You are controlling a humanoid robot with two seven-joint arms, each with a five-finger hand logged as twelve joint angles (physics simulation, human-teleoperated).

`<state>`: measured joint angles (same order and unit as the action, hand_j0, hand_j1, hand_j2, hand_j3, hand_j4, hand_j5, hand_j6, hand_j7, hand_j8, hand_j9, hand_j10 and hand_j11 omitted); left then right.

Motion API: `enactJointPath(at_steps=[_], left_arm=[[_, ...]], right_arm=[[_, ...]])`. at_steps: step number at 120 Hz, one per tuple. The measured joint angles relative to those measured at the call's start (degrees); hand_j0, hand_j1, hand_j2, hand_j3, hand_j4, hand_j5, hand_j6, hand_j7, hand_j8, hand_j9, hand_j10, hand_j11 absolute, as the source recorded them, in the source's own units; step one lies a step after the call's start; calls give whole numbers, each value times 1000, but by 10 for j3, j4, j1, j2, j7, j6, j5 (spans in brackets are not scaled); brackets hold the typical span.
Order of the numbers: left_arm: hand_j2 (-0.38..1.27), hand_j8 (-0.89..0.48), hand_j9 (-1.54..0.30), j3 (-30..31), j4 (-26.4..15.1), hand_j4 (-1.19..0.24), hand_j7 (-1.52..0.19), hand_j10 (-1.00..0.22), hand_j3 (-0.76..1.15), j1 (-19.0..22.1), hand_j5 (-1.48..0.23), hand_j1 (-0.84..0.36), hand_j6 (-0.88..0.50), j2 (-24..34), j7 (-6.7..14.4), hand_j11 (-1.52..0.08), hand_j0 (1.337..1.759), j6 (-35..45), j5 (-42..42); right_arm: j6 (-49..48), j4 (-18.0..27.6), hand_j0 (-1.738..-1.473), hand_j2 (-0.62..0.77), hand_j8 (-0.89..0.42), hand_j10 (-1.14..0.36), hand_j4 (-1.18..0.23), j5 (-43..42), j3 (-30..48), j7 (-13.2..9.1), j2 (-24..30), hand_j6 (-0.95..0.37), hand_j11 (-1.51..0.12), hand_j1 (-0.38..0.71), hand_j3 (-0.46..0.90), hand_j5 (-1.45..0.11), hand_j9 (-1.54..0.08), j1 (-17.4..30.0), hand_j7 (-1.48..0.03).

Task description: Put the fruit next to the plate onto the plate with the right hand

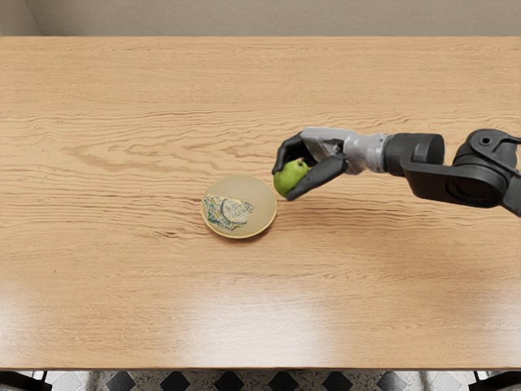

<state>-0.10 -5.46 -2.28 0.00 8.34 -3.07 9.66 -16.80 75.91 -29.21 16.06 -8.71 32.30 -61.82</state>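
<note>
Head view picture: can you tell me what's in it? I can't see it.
The robot's right hand holds a green fruit just right of a small yellowish plate on a wooden table. The plate holds no fruit.

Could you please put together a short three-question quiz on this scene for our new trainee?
1. True or false: the right hand is closed around the green fruit.
2. Multiple choice: where is the fruit relative to the plate?
A) resting at its centre
B) just off its upper right rim, in the hand
C) lying off its left side
3. Short answer: from which picture edge does the working arm come in?

Key: 1 true; 2 B; 3 the right edge.
</note>
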Motion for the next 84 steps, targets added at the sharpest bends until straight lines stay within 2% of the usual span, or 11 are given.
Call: enactJointPath(at_steps=[31, 63, 84], left_arm=[[4, -21, -26, 0, 0, -21, -27, -21, 0, 0, -27, 325, -21, 0, 0, -26, 1658, 0, 0], [4, -21, -27, 0, 0, -21, -27, -21, 0, 0, -27, 325, -21, 0, 0, -27, 1658, 0, 0], [4, -21, -27, 0, 0, -21, -27, -21, 0, 0, -27, 325, -21, 0, 0, -27, 1658, 0, 0]], right_arm=[[6, -6, -1651, 259, -192, -368, -749, 3, 0, -8, -54, -388, -1087, 366, 1, -1126, -1075, -10, -1034], [11, -72, -1649, 250, -198, -371, -751, -25, -5, -9, -132, -395, -1088, 360, 0, -1123, -1071, -10, -1035], [22, -92, -1649, 255, -201, -374, -753, -46, -8, -8, -161, -397, -1088, 360, 0, -1120, -1070, -7, -1035]])
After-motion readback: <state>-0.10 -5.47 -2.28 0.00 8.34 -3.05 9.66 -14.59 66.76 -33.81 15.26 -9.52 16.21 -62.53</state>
